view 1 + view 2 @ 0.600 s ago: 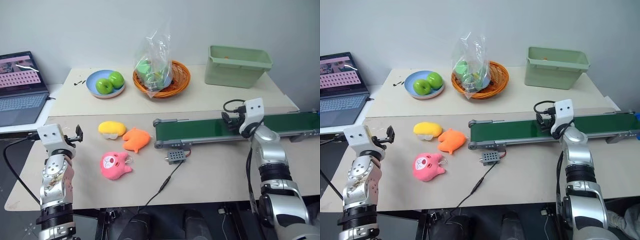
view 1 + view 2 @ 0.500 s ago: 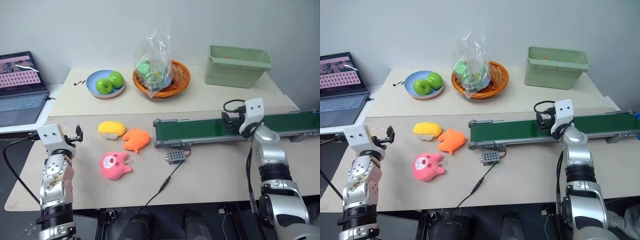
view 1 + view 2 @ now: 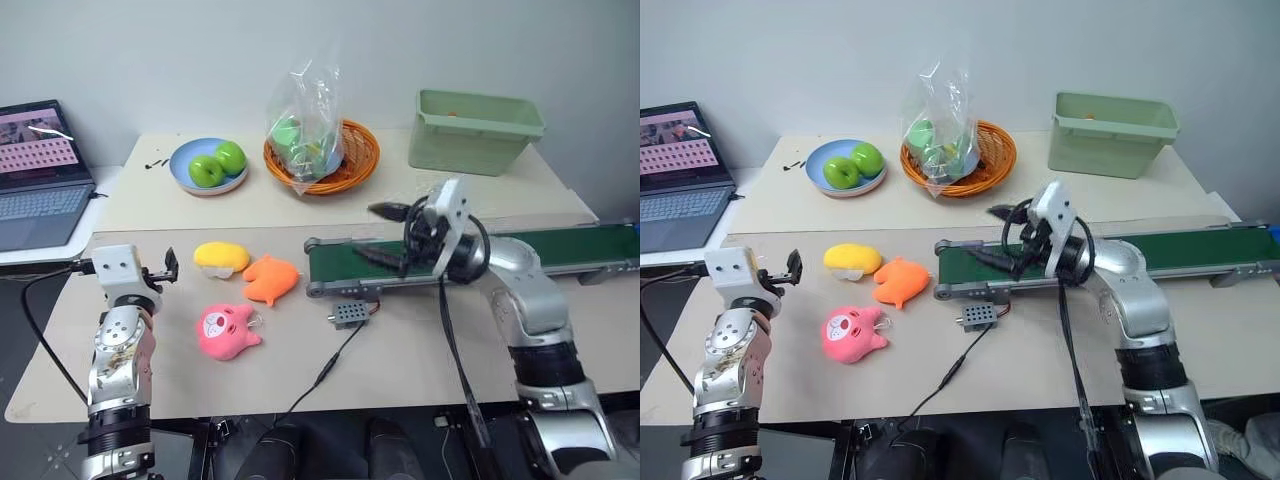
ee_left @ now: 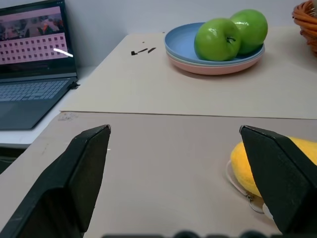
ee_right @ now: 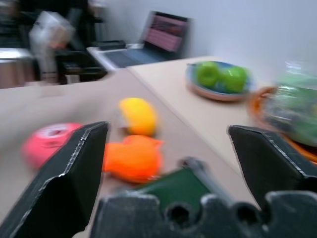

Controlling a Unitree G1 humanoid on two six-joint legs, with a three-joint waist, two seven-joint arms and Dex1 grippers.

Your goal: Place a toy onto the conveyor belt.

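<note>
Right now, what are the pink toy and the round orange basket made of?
The pink toy looks like soft plush fabric: fuzzy, puffy, with a printed or stitched face. The orange basket seems woven, perhaps wicker or plastic strands; ribbed rows show along its rim, with a slight shine.

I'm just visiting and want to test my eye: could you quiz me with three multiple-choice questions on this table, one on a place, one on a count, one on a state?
1. Where do the green apples lie?
A. blue plate
B. pale green bin
C. conveyor belt

2. How many soft toys lie on the table?
A. one
B. three
C. five

3. How do the right gripper's jaws stand?
A. shut on a toy
B. open, holding nothing
C. shut, holding nothing

Answers:
1 A: the green apples sit on the blue plate.
2 B: yellow toy, orange toy, pink toy.
3 B: the right gripper shows spread fingers above the conveyor belt.
</note>
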